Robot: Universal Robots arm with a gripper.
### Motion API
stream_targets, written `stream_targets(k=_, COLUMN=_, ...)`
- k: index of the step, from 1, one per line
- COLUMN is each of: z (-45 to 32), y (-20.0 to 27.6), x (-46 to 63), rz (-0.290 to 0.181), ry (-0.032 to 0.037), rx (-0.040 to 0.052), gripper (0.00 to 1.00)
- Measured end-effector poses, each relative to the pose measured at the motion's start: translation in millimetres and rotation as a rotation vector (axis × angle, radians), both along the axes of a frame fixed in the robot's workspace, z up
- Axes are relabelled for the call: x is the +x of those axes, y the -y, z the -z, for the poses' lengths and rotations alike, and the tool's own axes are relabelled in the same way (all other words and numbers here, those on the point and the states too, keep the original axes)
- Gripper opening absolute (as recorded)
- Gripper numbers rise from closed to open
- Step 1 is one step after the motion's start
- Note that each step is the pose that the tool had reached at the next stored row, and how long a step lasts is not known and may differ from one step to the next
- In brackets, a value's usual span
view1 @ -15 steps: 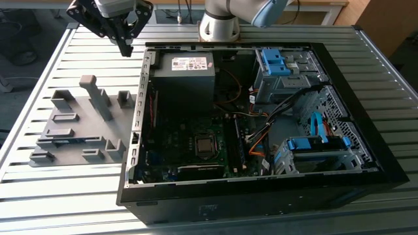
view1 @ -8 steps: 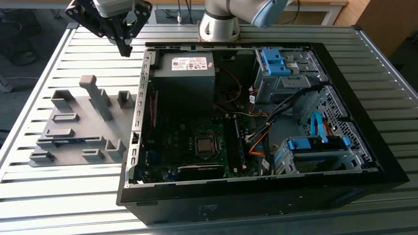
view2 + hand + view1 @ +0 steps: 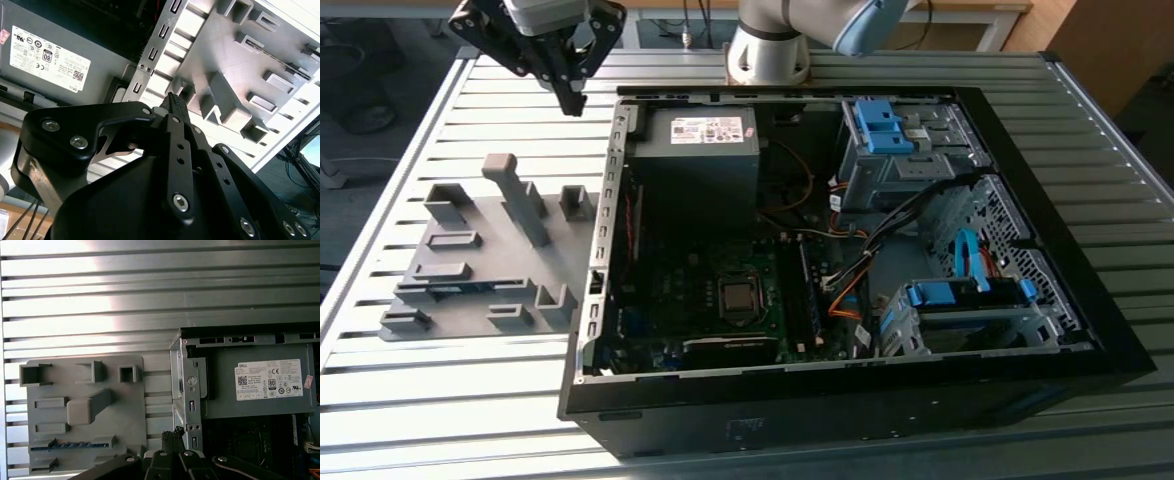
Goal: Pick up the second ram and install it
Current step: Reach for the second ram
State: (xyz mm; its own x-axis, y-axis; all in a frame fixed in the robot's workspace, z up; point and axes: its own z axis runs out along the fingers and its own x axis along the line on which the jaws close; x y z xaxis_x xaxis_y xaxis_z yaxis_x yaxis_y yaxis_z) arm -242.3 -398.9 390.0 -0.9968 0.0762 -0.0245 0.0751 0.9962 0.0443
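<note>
The second ram (image 3: 458, 290) is a thin blue-green stick lying in a slot of the grey fixture plate (image 3: 487, 262) on the table, at the exterior view's left. In the first wrist view the ram (image 3: 70, 445) shows as a blue strip low in the fixture (image 3: 125, 410). My gripper (image 3: 571, 103) hangs high over the table beyond the fixture's far end, close to the open computer case's corner (image 3: 616, 110). Its fingers are shut with nothing held, as both wrist views show (image 3: 173, 97) (image 3: 173, 432). The ram is well apart from the gripper.
The open case holds a grey power supply (image 3: 698, 140), a motherboard (image 3: 707, 290) with memory slots (image 3: 807, 290), cables and blue drive-bay clips (image 3: 881, 125). An upright grey post (image 3: 520, 200) rises from the fixture. The arm's base (image 3: 767, 55) stands behind the case.
</note>
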Motion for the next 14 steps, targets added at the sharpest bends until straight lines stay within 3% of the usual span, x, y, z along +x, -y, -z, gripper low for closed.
stream_targets(k=14, z=0.2, y=0.0, x=-3.0, rz=0.000, ry=0.0000, rx=0.0001, gripper=0.11)
